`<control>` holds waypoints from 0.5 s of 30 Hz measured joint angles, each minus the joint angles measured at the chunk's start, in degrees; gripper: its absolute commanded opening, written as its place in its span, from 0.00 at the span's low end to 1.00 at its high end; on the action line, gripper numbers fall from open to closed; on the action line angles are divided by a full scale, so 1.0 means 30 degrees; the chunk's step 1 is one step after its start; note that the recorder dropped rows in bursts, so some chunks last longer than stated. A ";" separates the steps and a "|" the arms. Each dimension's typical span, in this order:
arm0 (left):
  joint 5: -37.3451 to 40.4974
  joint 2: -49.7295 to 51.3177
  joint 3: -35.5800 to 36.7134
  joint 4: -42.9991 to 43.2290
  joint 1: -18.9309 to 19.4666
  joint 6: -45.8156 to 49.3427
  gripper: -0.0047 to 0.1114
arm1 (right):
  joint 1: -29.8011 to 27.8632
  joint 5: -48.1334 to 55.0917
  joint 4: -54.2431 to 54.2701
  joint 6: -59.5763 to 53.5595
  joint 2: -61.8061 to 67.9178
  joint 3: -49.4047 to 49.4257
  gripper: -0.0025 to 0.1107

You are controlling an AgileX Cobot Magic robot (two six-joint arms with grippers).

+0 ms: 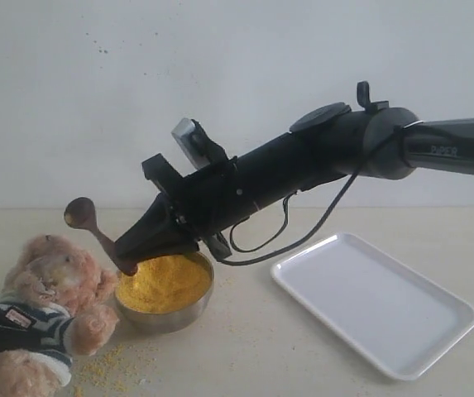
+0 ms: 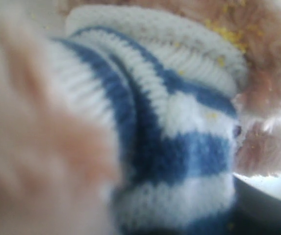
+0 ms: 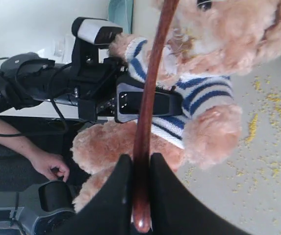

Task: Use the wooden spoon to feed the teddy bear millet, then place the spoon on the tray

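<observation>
Right gripper: closed on the end of the thin handle of the small dark reddish-brown wooden spoon. The arm reaches across from the right so the spoon can get to the left side.
Spoon: tilted up and to the left, its oval bowl raised above the fluffy light-brown teddy bear in a navy-and-white striped shirt. It is close to the head but apart from it. Whether it carries grain cannot be told.
Left gripper: closed around the bear's striped middle, probably to keep the soft toy propped upright for feeding.
Millet: a bright yellow mound in the round steel bowl, just right of the bear and directly under the right gripper, so a scoop is a short trip.
Loose grains: scattered on the pale table in front of the bear and bowl.
Tray: flat, white and rectangular, well to the right, bare, waiting for the spoon.
Step, as judged: bringing the spoon to the bear's mouth; setting it down is not yet done.
</observation>
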 measured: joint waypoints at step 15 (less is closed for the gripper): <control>0.0190 -0.0004 0.0000 -0.0065 0.0000 -0.0048 0.07 | 0.1856 0.0031 -0.4019 -0.1304 -0.0030 0.0000 0.02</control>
